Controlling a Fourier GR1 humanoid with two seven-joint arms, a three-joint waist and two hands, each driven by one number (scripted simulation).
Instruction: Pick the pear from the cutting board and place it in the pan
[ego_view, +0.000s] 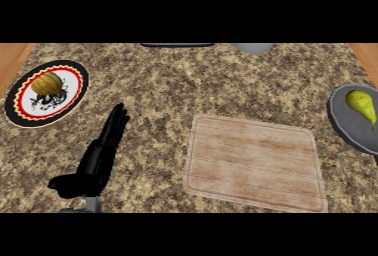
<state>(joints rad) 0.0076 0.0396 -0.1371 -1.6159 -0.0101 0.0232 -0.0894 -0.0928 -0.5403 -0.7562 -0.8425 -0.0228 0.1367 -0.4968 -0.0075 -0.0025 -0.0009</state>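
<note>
Currently, your pear (361, 106) lies in the grey pan (345, 126) at the frame's right edge. Your left hand (96, 159) rests lower left, fingers straight, holding nothing. Your cutting board (255, 163) sits centre-right; a plate (46, 93) upper left.

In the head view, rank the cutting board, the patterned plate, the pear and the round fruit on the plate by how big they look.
1. Cutting board, clearly largest.
2. Patterned plate.
3. Pear and round fruit: too close to rank; the pear looks longer, the fruit rounder.
</note>
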